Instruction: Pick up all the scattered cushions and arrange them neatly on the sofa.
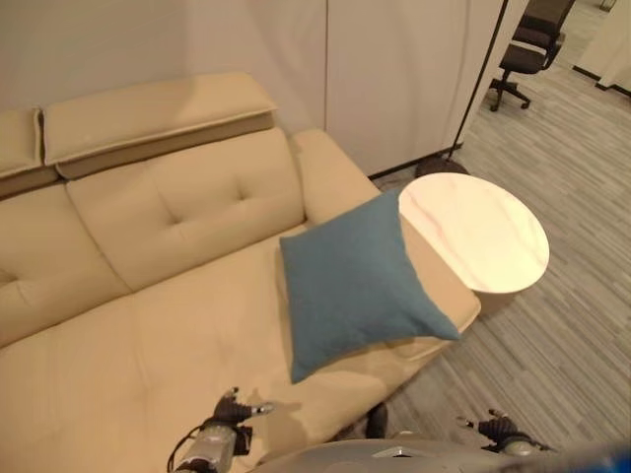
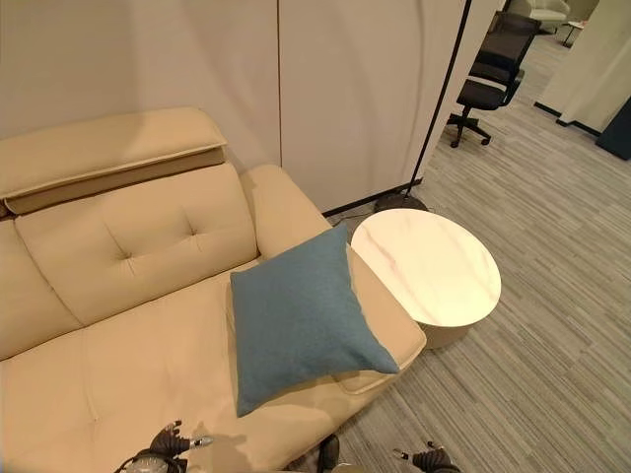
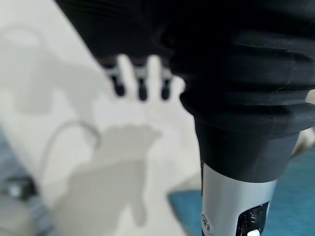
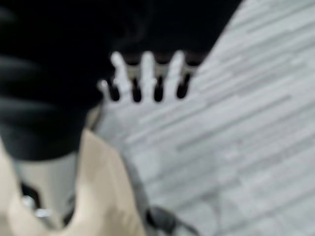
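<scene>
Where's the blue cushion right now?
The blue cushion lies on the sofa seat at its right end, leaning against the armrest beside the round white side table.

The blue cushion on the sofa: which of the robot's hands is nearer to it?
Left. The left hand hangs over the seat just in front of the blue cushion's lower corner. The right hand is out over the floor, beyond the sofa's end.
</scene>
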Robot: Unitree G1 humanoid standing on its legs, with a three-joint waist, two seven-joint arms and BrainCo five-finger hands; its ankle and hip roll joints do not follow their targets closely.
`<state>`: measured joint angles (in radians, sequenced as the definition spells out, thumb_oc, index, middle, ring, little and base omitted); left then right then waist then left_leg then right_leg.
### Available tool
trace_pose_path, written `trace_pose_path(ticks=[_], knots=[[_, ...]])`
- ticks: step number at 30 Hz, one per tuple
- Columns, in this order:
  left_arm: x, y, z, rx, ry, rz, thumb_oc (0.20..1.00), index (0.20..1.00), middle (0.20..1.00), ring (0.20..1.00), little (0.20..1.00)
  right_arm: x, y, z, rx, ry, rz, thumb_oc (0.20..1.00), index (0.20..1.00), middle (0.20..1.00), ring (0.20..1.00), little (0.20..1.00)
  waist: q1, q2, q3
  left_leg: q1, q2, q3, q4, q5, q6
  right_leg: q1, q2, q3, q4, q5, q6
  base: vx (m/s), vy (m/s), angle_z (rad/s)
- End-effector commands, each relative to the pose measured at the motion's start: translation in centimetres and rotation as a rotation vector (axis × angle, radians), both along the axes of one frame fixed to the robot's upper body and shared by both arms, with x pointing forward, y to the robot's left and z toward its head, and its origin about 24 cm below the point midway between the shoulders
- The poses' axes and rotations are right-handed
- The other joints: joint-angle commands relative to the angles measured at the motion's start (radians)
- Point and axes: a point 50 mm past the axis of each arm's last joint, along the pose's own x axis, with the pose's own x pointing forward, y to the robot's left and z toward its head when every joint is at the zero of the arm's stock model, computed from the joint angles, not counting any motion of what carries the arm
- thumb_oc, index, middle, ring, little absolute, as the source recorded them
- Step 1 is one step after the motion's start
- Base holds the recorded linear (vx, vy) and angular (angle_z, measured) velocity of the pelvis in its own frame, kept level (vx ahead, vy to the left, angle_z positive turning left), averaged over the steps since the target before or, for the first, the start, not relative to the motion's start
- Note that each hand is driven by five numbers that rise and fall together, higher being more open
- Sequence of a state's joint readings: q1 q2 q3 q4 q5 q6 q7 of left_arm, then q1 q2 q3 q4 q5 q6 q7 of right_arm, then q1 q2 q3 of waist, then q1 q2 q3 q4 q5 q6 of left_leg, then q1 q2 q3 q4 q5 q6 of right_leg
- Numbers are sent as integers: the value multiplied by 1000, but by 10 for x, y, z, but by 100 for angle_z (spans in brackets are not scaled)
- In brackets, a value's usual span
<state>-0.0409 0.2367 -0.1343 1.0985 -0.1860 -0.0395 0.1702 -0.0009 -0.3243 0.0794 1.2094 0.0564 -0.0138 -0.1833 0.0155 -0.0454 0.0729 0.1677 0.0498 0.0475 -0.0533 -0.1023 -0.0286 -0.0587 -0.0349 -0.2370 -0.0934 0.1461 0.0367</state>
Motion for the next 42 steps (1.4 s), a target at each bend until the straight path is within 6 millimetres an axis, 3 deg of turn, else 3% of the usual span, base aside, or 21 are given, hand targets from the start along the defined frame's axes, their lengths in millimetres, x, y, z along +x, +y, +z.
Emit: trace_pose_path(ticks=[1,6,7,8,12,17,19,21,24,25,28,30,31,34,42], knots=[[19,20,14,60,-90,55,1000,1000,1000,1000,1000,19,-20,14,-79,-83,-22,1000,1000,1000,1000,1000,-4,-49,17,-60,-21,-1,-34,84,-32,81,-86,-18,6,-52,151,11,-21,4],[38,23,28,64,-200,60,1000,1000,1000,1000,1000,52,-59,52,-214,-257,3,1000,1000,1000,1000,1000,-9,-52,15,-60,-16,3,-34,82,-38,88,-82,-28,6,-58,151,0,2,-3],[45,24,35,58,-252,74,1000,1000,1000,1000,1000,68,-69,71,-245,-359,-1,1000,1000,1000,1000,1000,-12,-49,17,-60,-15,7,-34,80,-39,90,-83,-31,6,-58,153,-5,16,-5],[45,23,35,58,-252,74,1000,1000,1000,1000,1000,67,-69,71,-245,-359,-2,1000,1000,1000,1000,1000,-11,-49,17,-60,-15,7,-34,80,-39,90,-83,-31,6,-58,153,0,0,0],[57,20,46,32,-336,96,1000,1000,1000,1000,1000,108,-70,112,-262,-596,28,1000,1000,1000,1000,1000,-13,-48,23,-61,-16,12,-34,74,-39,88,-84,-32,6,-56,155,2,9,-3],[75,14,60,0,-441,120,1000,1000,1000,1000,1000,152,-50,152,-217,-826,96,1000,1000,1000,1000,1000,-2,-49,39,-70,-15,16,-34,72,-38,74,-86,-31,6,-51,155,-5,7,-3],[91,10,73,-13,-519,139,1000,1000,1000,1000,1000,177,-30,174,-160,-949,145,1000,1000,1000,1000,1000,10,-52,55,-85,-14,14,-34,75,-39,59,-86,-35,6,-48,154,-44,5,-2],[91,10,74,-13,-520,140,1000,1000,1000,1000,1000,178,-30,174,-159,-949,146,1000,1000,1000,1000,1000,9,-52,55,-86,-14,14,-34,76,-39,59,-86,-35,6,-48,154,-34,-1,1],[118,0,94,-50,-626,161,1000,1000,1000,1000,1000,216,9,203,-55,-1089,227,1000,1000,1000,1000,1000,37,-63,99,-134,-9,1,-34,94,-41,18,-87,-47,6,-39,151,-96,-9,-1],[118,0,94,-50,-627,161,1000,1000,1000,1000,1000,216,9,204,-55,-1090,227,1000,1000,1000,1000,1000,36,-64,99,-135,-9,0,-34,94,-41,17,-87,-47,6,-39,150,-140,-14,4],[143,-12,115,-111,-732,187,1000,1000,1000,1000,1000,240,38,225,37,-1188,248,1000,1000,1000,1000,1000,49,-73,146,-193,-10,-16,-34,118,-44,-30,-90,-60,6,-24,148,-162,-19,17],[171,-18,144,-155,-843,223,1000,1000,1000,1000,1000,259,68,253,135,-1304,253,1000,1000,1000,1000,1000,55,-89,188,-272,-14,-36,-20,137,-47,-92,-100,-83,10,0,145,-187,11,34],[182,-19,159,-145,-890,205,1000,1000,1000,1000,1000,265,74,264,138,-1332,267,1000,1000,1000,1000,1000,58,-97,206,-304,-19,-48,-8,140,-48,-116,-105,-88,17,6,143,-117,35,33],[197,-19,179,-139,-950,193,1000,1000,1000,1000,1000,273,89,279,157,-1372,305,1000,1000,1000,1000,1000,61,-116,233,-365,-18,-59,33,134,-44,-162,-119,-99,37,13,142,-37,25,36],[216,-16,209,-126,-1030,170,1000,1000,1000,1000,1000,279,104,286,145,-1365,376,1000,1000,1000,1000,1000,65,-149,269,-452,-14,-64,103,111,-45,-209,-127,-95,40,24,144,6,16,1]])
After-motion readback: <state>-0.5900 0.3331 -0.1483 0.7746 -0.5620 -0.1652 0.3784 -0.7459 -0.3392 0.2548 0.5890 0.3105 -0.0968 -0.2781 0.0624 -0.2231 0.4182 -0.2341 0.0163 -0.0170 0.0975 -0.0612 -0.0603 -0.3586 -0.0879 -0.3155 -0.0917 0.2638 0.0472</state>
